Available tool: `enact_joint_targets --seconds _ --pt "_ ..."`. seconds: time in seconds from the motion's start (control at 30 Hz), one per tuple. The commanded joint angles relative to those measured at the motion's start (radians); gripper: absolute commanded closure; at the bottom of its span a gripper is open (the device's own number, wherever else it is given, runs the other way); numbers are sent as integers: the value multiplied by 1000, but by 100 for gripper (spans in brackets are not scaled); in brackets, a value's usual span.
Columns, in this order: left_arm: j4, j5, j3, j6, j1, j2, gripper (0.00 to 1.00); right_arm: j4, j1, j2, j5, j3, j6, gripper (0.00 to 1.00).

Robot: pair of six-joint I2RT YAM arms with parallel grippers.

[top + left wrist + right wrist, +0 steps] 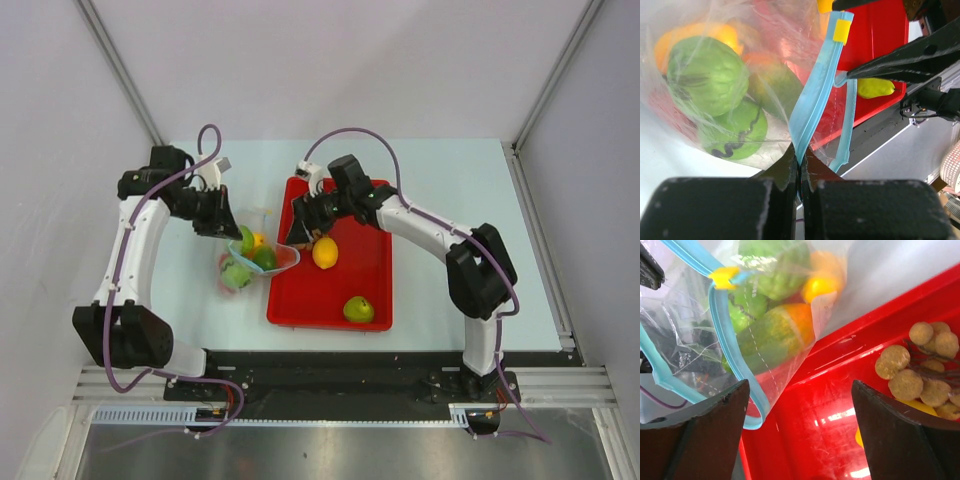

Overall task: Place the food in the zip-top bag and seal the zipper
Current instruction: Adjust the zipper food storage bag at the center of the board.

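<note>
Bag hold: the left gripper (799, 169) is clamped shut on one end of the zipper (816, 90), so the zip-top bag (252, 262) is hung by its lip with the mouth raised and turned toward the tray. The bag is set on the table (440, 200) just left of the red tray (375, 270), one corner overlapping the tray's edge. Green round fruits (707, 75) and a mango (775, 335) are already seen inside. The zipper is not sealed: its two blue lips are spread apart, with the yellow slider tab (842, 31) parked at one end. The right gripper (800, 390) is held wide with nothing gripped, at the bag mouth over the tray (probably being lined up to grip the bag's free lip). Judged not yet loaded: lemon (325, 252), green fruit (358, 309) and brown nuts (920, 360), all on the tray.
</note>
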Motion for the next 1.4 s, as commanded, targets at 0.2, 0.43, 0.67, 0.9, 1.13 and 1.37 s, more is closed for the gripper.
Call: enact_joint_targets --seconds 0.2,0.43,0.67,0.9,1.13,1.37 --pt "28 30 -14 -9 6 -47 95 20 18 -142 -40 -68 -16 6" --pt "14 18 -1 2 7 -49 94 2 89 -75 51 -66 -66 19" --pt "-10 -25 -17 37 9 -78 93 -1 82 -85 93 -49 -44 84" --pt "-30 -133 -25 78 7 -110 73 17 81 -93 70 -31 19 100" --pt "-55 -249 -14 146 7 -127 58 68 79 -111 11 -2 102 100" --pt "-95 -246 56 180 7 -107 100 97 87 -122 -19 66 181 100"
